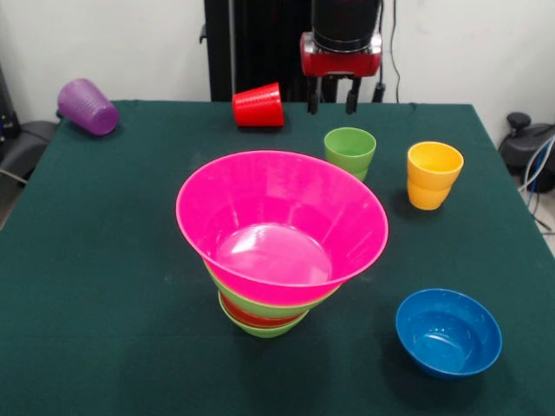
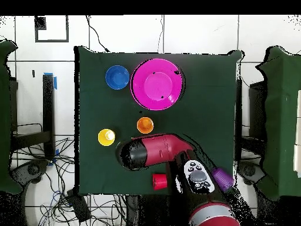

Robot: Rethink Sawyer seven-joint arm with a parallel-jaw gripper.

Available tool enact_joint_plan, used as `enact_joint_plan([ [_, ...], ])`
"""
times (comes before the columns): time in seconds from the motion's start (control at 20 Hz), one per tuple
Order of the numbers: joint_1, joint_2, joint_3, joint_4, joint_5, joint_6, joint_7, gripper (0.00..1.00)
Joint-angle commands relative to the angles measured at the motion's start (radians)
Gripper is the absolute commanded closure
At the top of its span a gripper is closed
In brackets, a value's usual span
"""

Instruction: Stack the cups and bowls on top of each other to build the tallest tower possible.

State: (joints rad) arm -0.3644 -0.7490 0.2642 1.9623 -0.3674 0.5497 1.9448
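The gripper [image 1: 334, 107] hangs at the table's far edge with its two fingers fully apart, empty and touching nothing, just right of the red cup [image 1: 258, 106] lying on its side. Nearer stand the light green cup [image 1: 350, 151] and the yellow cup [image 1: 433, 174]; the purple cup [image 1: 87, 107] lies far left. The tower [image 1: 279, 238], pink bowl [image 1: 282, 217] uppermost, stands mid-table, with the blue bowl [image 1: 448, 333] near right.

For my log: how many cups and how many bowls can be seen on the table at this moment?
Cups: 5 (purple cup, red cup, green cup, yellow cup, orange cup)
Bowls: 5 (pink bowl, large green bowl, red-orange bowl, small green bowl, blue bowl)
Total: 10
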Motion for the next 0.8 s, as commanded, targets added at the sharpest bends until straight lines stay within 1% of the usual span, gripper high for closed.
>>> enact_joint_plan([
  [0.05, -0.002, 0.012, 0.090, -0.012, 0.034, 0.054, -0.012, 0.00],
  [0.25, -0.007, 0.013, 0.096, -0.013, 0.031, 0.043, -0.018, 0.00],
  [0.45, -0.008, 0.026, 0.094, -0.023, 0.022, 0.006, -0.005, 0.00],
  [0.8, -0.010, 0.037, 0.086, -0.015, -0.012, -0.023, -0.015, 0.00],
])
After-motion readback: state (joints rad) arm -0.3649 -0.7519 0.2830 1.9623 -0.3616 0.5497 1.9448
